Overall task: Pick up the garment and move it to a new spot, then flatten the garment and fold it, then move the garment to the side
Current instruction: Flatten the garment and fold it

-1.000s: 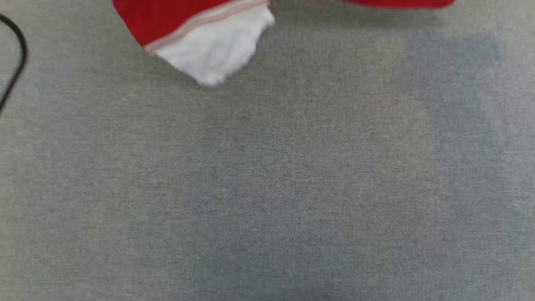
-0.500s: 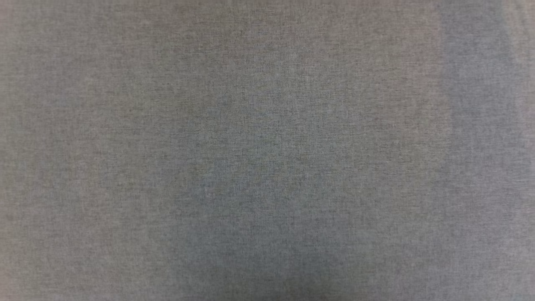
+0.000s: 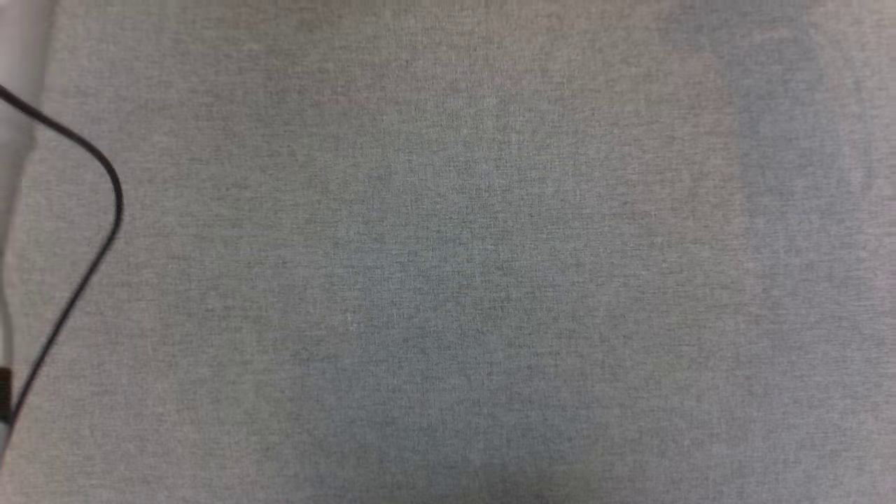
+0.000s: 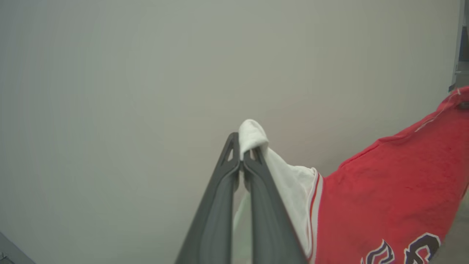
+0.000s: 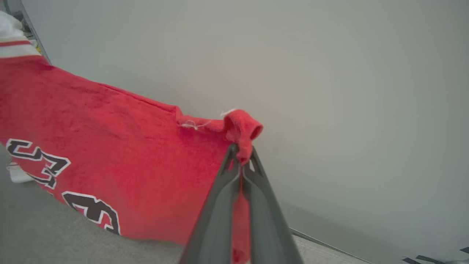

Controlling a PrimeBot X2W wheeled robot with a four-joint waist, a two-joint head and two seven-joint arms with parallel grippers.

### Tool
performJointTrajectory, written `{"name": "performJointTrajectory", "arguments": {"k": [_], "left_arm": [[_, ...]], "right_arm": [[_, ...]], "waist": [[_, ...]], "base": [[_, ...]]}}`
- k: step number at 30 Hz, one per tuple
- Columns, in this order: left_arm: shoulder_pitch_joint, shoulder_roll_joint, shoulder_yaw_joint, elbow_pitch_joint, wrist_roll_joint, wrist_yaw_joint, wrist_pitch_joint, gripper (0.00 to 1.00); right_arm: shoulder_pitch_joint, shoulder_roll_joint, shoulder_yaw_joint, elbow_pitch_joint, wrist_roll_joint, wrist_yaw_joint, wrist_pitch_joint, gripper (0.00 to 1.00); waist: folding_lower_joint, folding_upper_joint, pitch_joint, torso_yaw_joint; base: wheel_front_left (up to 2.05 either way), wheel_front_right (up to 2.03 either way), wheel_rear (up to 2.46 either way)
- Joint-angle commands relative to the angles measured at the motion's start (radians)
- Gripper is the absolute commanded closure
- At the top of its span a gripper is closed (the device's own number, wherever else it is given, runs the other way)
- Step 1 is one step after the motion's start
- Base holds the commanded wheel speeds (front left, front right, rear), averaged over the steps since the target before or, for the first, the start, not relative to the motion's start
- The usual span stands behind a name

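— Where do we have the garment (image 5: 110, 146)?

— Up off the grey cloth surface (image 3: 448, 280), stretched between our two grippers in front of a pale wall (image 4: 110, 91).

— And the grips?

— Our left gripper (image 4: 242, 161) has its fingers pressed together on the tip of the white sleeve (image 4: 289, 183), and a fold of it pokes out above them. Our right gripper (image 5: 240, 161) is pinched on a bunched red corner with loose white threads beside it.

— Does the cloth reach the surface?

— In our right wrist view the lower edge, with the black-and-white lettering (image 5: 91, 209), hangs over the surface. We cannot tell whether it touches.

— What do we see from the head?

— The grey cloth, and a black cable (image 3: 105, 182) curving in near its left edge.
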Motion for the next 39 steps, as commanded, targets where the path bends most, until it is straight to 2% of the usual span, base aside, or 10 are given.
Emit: {"name": "performJointTrajectory", "arguments": {"k": [1,10,18,25,32,37,39], "left_arm": [[0.053,0.004,-0.001,-0.002,-0.006,0.004,-0.014,1.00],[0.445,0.051,0.012,-0.094,-0.062,0.052,-0.044,1.00],[0.906,0.105,0.064,-0.281,-0.127,0.149,-0.047,1.00],[1.271,0.149,0.070,-0.419,-0.201,0.204,-0.038,1.00],[1.527,0.186,0.069,-0.573,-0.311,0.266,0.027,1.00],[1.654,0.202,0.049,-0.628,-0.367,0.286,0.072,1.00],[1.688,0.208,0.032,-0.639,-0.384,0.278,0.091,1.00]], "right_arm": [[0.048,-0.014,0.030,-0.019,0.022,-0.001,-0.015,1.00],[0.324,-0.122,0.221,-0.192,0.179,-0.001,-0.048,1.00],[0.545,-0.233,0.350,-0.332,0.238,-0.001,-0.071,1.00],[0.759,-0.318,0.372,-0.420,0.307,-0.001,-0.090,1.00],[0.966,-0.393,0.344,-0.502,0.359,-0.001,-0.101,1.00],[1.104,-0.437,0.312,-0.544,0.384,-0.001,-0.099,1.00],[1.160,-0.452,0.293,-0.564,0.399,-0.001,-0.094,1.00]], "waist": [[-0.0001,0.0000,-0.046,0.005],[-0.0001,0.0000,-0.213,0.014],[-0.0001,0.0000,-0.351,0.017],[-0.0001,0.0000,-0.454,0.028],[-0.0001,0.0000,-0.526,0.030],[-0.0001,0.0000,-0.559,0.039],[-0.0001,0.0000,-0.565,0.044]], "base": [[0.00,0.00,0.00],[0.00,0.00,0.00],[0.00,0.00,0.00],[0.00,0.00,0.00],[0.00,0.00,0.00],[0.00,0.00,0.00],[0.00,0.00,0.00]]}}
